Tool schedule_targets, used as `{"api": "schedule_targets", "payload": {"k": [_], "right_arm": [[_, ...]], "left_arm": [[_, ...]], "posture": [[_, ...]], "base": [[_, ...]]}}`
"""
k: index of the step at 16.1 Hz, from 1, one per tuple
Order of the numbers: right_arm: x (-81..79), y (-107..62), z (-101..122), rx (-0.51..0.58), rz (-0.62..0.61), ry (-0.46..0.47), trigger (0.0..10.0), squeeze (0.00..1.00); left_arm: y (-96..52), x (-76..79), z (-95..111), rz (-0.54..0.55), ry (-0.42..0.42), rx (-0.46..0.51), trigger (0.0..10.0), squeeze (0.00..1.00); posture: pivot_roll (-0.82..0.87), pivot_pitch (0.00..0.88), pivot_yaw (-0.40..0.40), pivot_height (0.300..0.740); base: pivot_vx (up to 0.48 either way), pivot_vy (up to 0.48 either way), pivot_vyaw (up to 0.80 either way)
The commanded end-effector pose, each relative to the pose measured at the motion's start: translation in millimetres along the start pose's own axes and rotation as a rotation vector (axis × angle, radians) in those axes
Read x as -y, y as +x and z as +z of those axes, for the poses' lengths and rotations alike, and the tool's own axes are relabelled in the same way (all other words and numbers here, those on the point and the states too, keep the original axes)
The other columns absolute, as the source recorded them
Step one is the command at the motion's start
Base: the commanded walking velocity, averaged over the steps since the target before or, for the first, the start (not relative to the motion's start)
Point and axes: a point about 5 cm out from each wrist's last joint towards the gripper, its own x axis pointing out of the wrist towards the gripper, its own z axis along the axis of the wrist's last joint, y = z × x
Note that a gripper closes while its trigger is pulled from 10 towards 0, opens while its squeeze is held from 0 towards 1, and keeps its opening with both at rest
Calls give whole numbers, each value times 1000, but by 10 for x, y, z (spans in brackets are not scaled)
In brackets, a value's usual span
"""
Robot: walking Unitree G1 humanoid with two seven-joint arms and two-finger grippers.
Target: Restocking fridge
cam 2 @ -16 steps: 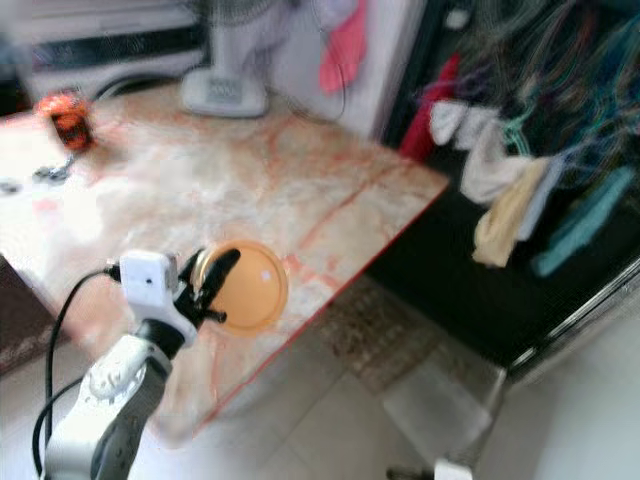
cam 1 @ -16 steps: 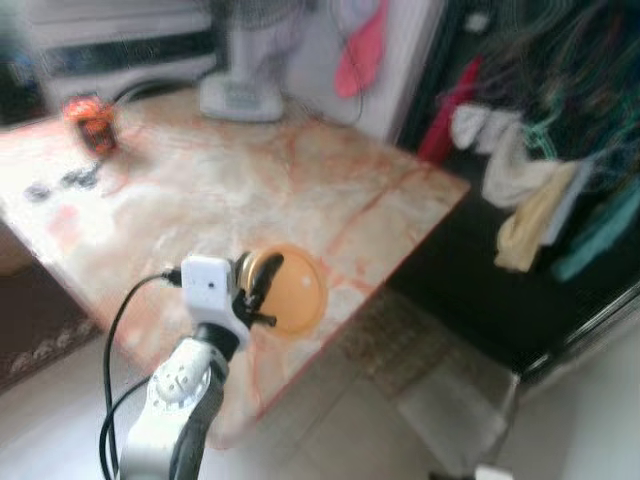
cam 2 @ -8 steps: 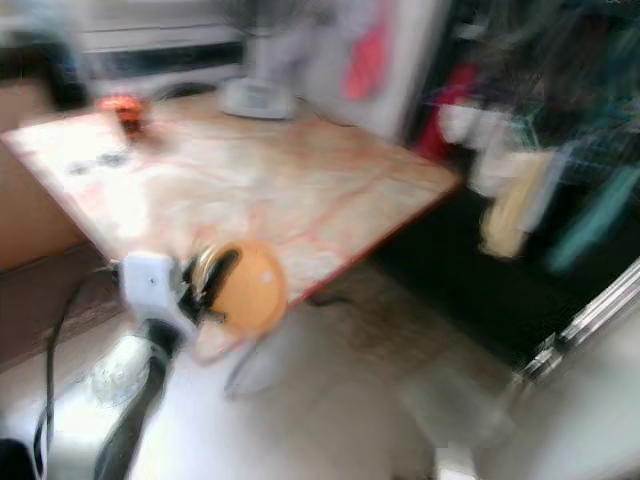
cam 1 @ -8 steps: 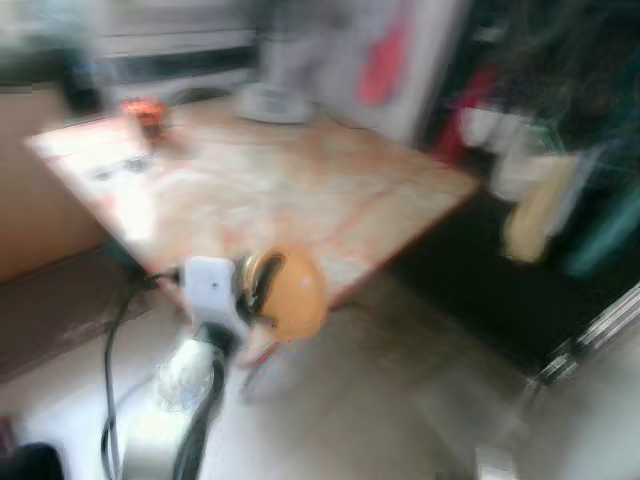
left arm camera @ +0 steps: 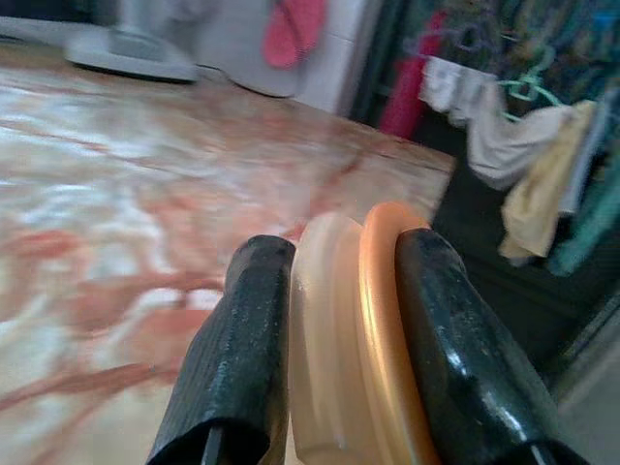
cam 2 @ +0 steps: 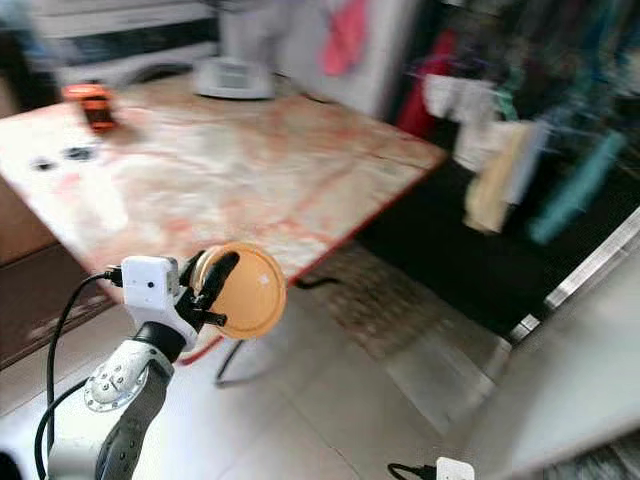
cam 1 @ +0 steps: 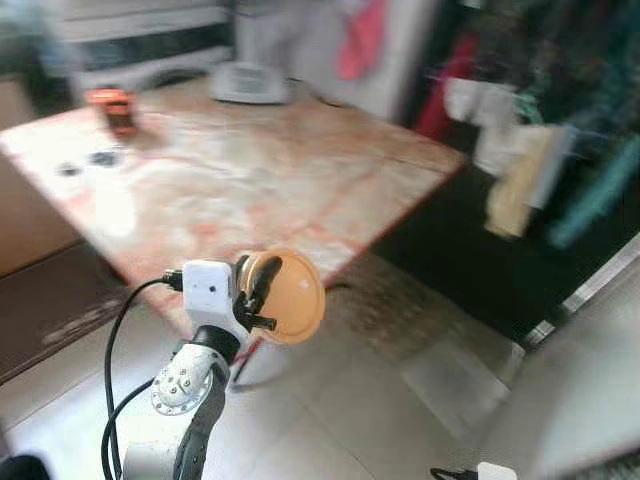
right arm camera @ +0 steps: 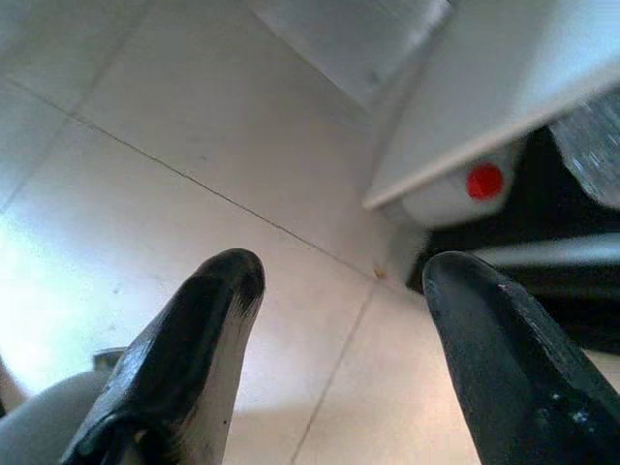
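Left gripper (left arm camera: 334, 358) is clamping a round orange-lidded container (cam 1: 290, 297) edge-on, holding it up off the near edge of the marble-patterned table (cam 1: 250, 170), above the tiled floor (cam 1: 380, 420). Right gripper (right arm camera: 339, 320) is hanging over floor tiles, fingers spread apart.

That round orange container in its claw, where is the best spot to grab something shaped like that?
By the rim, as now: the left gripper pinches the round orange container edge-on, one finger on each flat face. It is a thin disc, so coming in from the edge toward the centre probably gives the flat faces for the fingers to press on.
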Motion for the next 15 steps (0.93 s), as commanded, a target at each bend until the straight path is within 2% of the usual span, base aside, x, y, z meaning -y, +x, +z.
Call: {"api": "schedule_targets", "payload": {"k": [1,4,6,15], "right_arm": [[41,3,4,-4,-7,-5,10000,0],[41,4,5,-5,-7,-7,10000,0],[43,4,4,-7,-6,-8,10000,0],[44,6,5,-11,-8,-10,10000,0]], "left_arm": [[20,49,59,-21,-2,29,10000,0],[26,48,49,-34,43,19,10000,0],[27,47,47,-34,76,12,10000,0],[25,43,20,-38,78,-3,10000,0]], "posture": [[83,11,-148,740],[84,15,-148,740],[84,17,-146,740],[84,15,-144,740]], "base": [[0,0,-800],[0,0,-800],[0,-476,-800],[0,0,-800]]}}
